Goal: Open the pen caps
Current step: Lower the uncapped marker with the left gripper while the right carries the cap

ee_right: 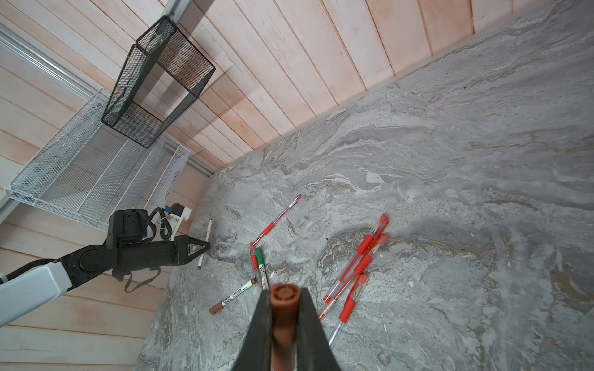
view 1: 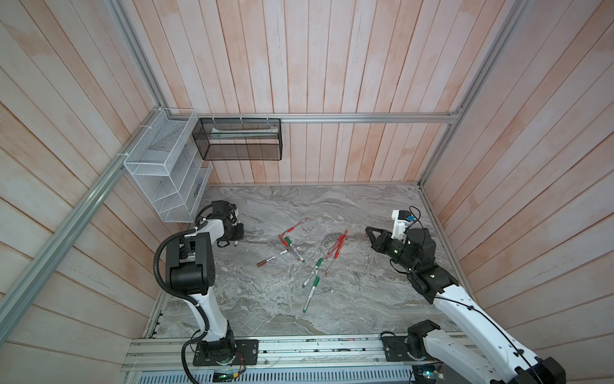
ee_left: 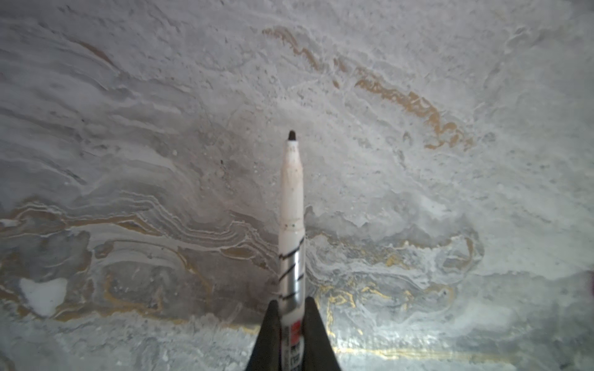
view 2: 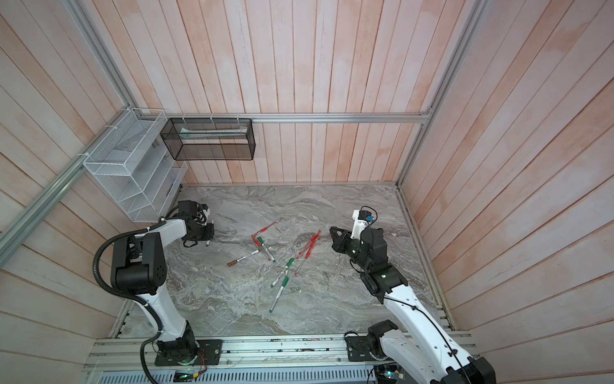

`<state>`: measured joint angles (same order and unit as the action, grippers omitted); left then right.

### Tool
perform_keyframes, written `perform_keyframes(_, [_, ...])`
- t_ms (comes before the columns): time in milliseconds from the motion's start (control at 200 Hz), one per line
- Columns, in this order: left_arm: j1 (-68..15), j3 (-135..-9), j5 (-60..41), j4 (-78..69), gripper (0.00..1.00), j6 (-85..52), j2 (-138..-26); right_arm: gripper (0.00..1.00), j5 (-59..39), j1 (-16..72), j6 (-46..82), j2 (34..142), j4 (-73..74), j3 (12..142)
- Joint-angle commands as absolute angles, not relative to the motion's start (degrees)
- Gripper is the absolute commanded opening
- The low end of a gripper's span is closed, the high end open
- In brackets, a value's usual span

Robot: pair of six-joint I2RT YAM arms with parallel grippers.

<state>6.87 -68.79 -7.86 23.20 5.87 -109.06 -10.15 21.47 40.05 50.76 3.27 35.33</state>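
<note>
Grips a marker (ee_left: 291,192) in the left gripper (ee_left: 291,305), jaws clenched on the barrel, dark tip bare, at the far left of the table (view 1: 365,299). Pinches a brown cap (ee_right: 283,308) in the right gripper (ee_right: 284,294), jaws clamped on its sides, at the right, off the marker and well apart from it. Between the arms, lying flat on the table: a capped marker (view 1: 275,256) wearing a second brown cap (view 1: 261,263), left of middle; three green markers with green caps (view 1: 319,262) on, around the middle and nearer; a cluster of pens (view 1: 335,249) with red caps (ee_right: 382,222), right of middle; two more red pens (view 1: 294,227), left of middle.
</note>
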Motion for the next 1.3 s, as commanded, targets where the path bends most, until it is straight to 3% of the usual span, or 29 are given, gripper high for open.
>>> perform_keyframes(0, [7.03, -68.79, -7.36, 22.66, 0.00, 6.22, -110.41, 0.00, -10.62, 21.09, 39.82, 51.09, 4.09, 35.00])
perform_keyframes(125, [7.03, -68.60, -6.36, 22.10, 0.01, 6.15, -111.52, 0.00, -10.57, 21.03, 41.48, 51.42, 7.31, 33.36])
perform_keyframes(430, [6.85, -67.68, -5.29, 21.78, 0.22, 6.59, -111.25, 0.00, -9.97, 21.04, 40.27, 51.27, 4.23, 35.74])
perform_keyframes(830, [6.86, -67.02, -5.16, 21.61, 0.29, 6.12, -109.51, 0.00, -9.19, 21.00, 39.57, 50.38, 3.40, 36.10])
perform_keyframes(1080, [5.68, -65.34, -8.47, 21.84, 0.46, 5.01, -100.78, 0.00, -6.76, 20.37, 36.39, 55.52, -3.26, 41.64])
perform_keyframes(1295, [3.65, -59.69, -12.60, 19.93, 0.57, 5.65, -88.58, 0.00, -10.41, 13.69, 32.65, 67.05, -10.66, 50.31])
